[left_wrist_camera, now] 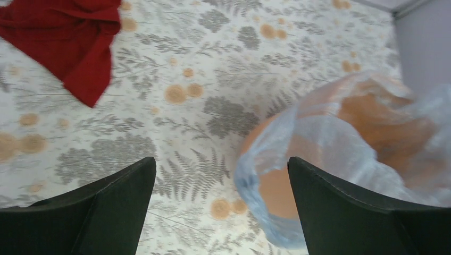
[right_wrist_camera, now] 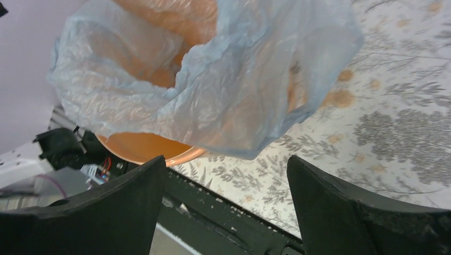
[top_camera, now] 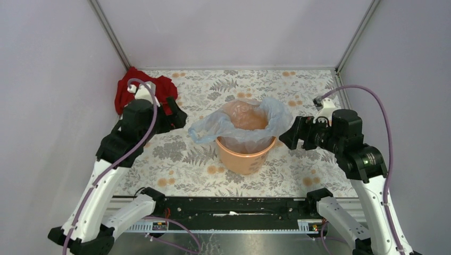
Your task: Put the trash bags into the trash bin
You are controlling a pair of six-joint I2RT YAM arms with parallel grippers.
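Left pincer (top_camera: 180, 118): jaws spread, nothing between. Right pincer (top_camera: 283, 139): same, released, empty. Trash bag (top_camera: 272, 115) sits between 2 pincers, most of film sunk into trash bin (top_camera: 244, 158) mouth, edges draped over rim. 1 loose flap hangs outside, toward left pincer. Judged mostly done; left to do: push overhanging film inside. Red cloth (top_camera: 135, 87) beyond left pincer.

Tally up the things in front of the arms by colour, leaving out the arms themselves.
Orange bucket: 1
Pale blue plastic bag: 1
Red cloth: 1
Total: 3
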